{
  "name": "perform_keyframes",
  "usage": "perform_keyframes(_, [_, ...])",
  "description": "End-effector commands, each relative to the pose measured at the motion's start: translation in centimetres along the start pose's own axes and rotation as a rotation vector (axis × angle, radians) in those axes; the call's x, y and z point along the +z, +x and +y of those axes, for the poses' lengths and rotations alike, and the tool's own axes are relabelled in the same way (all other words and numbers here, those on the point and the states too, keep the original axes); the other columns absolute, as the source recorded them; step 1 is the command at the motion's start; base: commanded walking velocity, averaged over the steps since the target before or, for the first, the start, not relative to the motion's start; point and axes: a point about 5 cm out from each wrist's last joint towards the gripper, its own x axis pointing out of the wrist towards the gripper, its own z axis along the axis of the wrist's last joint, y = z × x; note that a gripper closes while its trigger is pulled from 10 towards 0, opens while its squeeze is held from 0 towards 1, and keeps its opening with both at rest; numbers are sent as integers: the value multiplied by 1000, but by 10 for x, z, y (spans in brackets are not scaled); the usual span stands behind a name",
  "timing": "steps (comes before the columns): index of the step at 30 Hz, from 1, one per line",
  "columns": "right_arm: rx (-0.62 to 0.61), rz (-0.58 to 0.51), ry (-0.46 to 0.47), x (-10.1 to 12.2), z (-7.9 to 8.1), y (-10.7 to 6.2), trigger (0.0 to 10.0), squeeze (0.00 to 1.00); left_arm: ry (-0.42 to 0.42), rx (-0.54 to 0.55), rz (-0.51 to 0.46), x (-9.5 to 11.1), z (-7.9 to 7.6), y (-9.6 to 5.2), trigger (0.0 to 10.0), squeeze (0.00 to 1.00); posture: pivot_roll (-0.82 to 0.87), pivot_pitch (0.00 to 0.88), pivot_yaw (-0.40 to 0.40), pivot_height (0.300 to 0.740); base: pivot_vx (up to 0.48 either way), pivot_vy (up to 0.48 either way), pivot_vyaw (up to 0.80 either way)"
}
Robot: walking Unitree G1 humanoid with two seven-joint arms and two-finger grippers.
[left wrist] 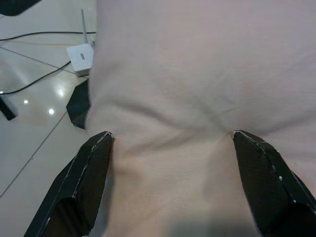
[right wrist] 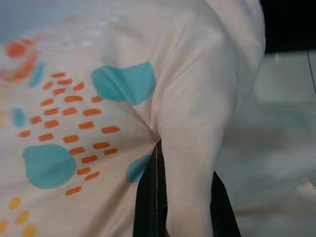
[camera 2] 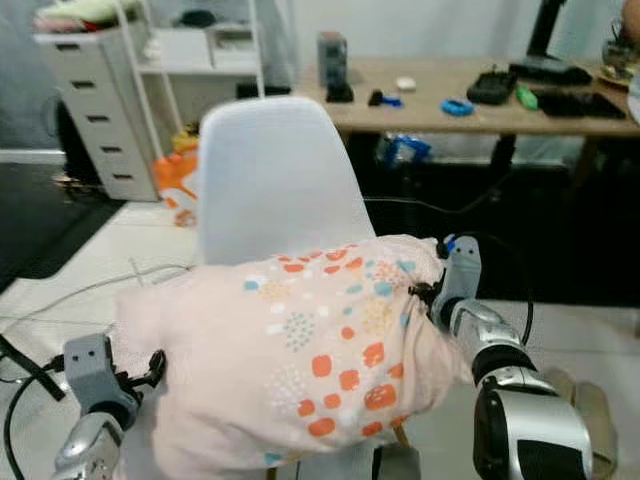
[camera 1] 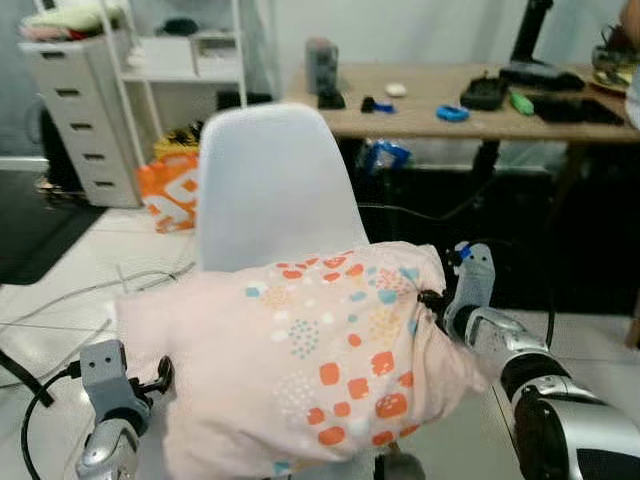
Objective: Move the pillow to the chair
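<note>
Okay, my right gripper (right wrist: 180, 197) pinches a fold of the pillow (camera 1: 320, 360) while the left gripper (left wrist: 173, 148) holds a thick part of it between its fingers, before the white chair (camera 1: 270, 185); wooden desk (camera 1: 420, 110) behind.

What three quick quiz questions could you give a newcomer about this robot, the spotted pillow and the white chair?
1. True or false: the pillow is lying on the floor.
2. Which gripper pinches the narrower fold of the pillow's cloth? A. left B. right
3. What piece of furniture stands behind the white chair?

Key:
1. False; it is held up between both grippers in front of the chair.
2. B; the right gripper has the narrower fold between its fingers, while the left gripper holds a thicker part of the pillow.
3. A wooden desk with small items on it.
</note>
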Motion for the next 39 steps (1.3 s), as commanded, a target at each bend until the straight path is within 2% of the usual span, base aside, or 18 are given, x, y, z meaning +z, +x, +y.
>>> perform_keyframes(1, [-36, 6, 0, 1, -5, -2, 10000, 0, 10, 8, 23, -4, 4, -2, 10000, 0, -80, 88, -12, 526, 0, 0, 0])
perform_keyframes(7, [-40, -31, 24, 8, -9, -3, 10000, 0, 11, 9, 26, -6, 5, -4, 10000, 0, -83, 93, -11, 511, 0, 0, 0])
perform_keyframes(17, [24, -59, 28, 9, -2, -2, 10000, 0, 12, 13, 26, -6, 4, -4, 10000, 0, -82, 95, -13, 476, 0, 0, 0])
perform_keyframes(28, [2, -10, 39, -17, -6, -2, 10000, 0, 12, 26, 22, -6, 8, -5, 10000, 0, -78, 101, -16, 441, 0, 0, 0])
perform_keyframes(37, [-9, -27, 21, -16, -6, -2, 10000, 0, 13, 25, 22, -6, 8, -5, 10000, 0, -80, 100, -15, 427, 0, 0, 0])
perform_keyframes(38, [-16, -43, 32, -15, -7, -3, 10000, 941, 13, 25, 21, -6, 8, -5, 10000, 0, -79, 100, -16, 427, 0, 0, 0])
perform_keyframes(39, [-16, -54, 44, -13, -8, -3, 10000, 1000, 13, 25, 20, -6, 8, -5, 10000, 0, -78, 100, -16, 427, 0, 0, 0])
